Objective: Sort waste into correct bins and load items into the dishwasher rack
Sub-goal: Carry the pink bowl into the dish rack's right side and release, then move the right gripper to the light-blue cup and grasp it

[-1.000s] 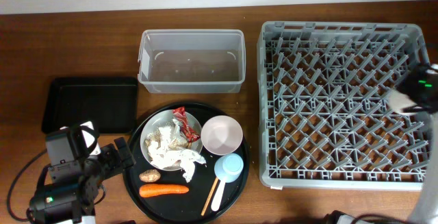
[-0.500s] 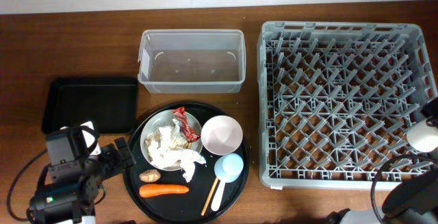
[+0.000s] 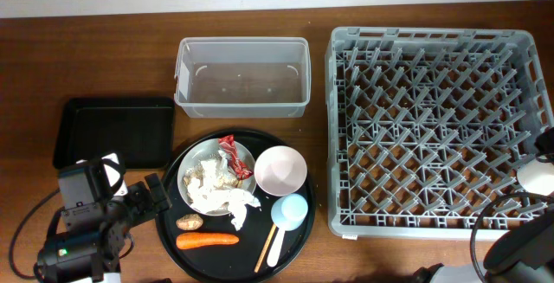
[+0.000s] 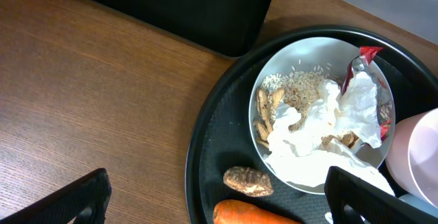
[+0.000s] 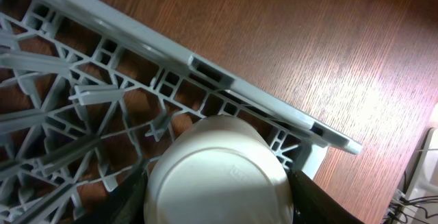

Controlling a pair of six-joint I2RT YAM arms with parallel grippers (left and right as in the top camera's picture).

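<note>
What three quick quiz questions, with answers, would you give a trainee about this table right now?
1. True or false: the clear tub already holds waste.
2. Which shares the white plate with the crumpled tissue? A: red wrapper. B: carrot. C: blue cup.
3. Is the left gripper open or shut?
Key: 1 false; 2 A; 3 open, with nothing held.
</note>
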